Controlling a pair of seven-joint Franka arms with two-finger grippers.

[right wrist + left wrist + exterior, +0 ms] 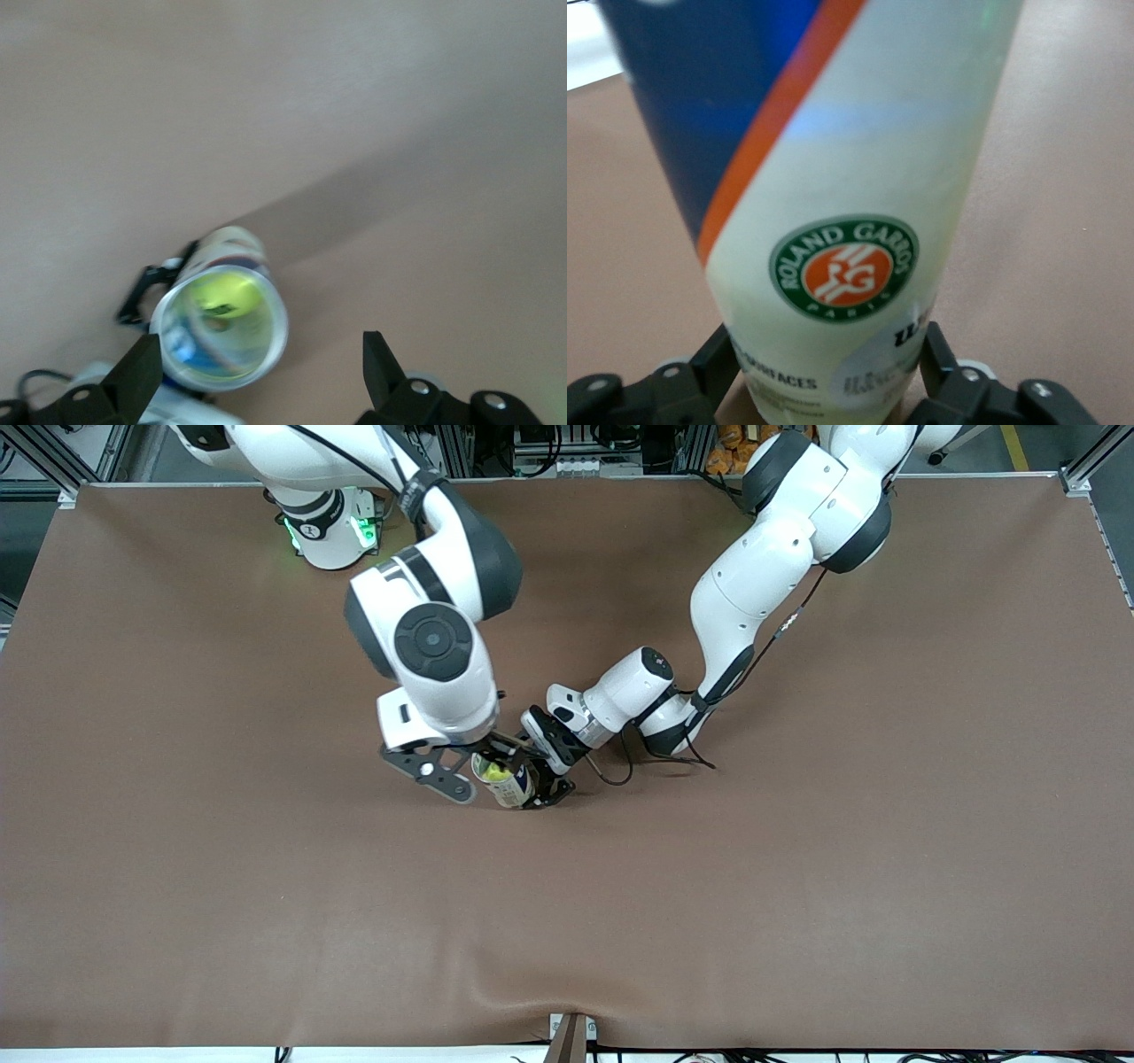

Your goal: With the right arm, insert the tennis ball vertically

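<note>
Canister [507,782]: upright on the table [797,886], mouth at twelve o'clock, ball [221,297] inside. We see the right tool [496,757] open above it, the left tool [542,790] loosely flanking its base.

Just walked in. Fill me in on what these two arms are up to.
The two arms meet over the middle of the brown table. The left gripper has its fingers on either side of an upright Roland Garros tennis ball can, low on its body. The right gripper is open and empty just above the can's open mouth. A yellow-green tennis ball already sits inside the can, so the drop appears done.
</note>
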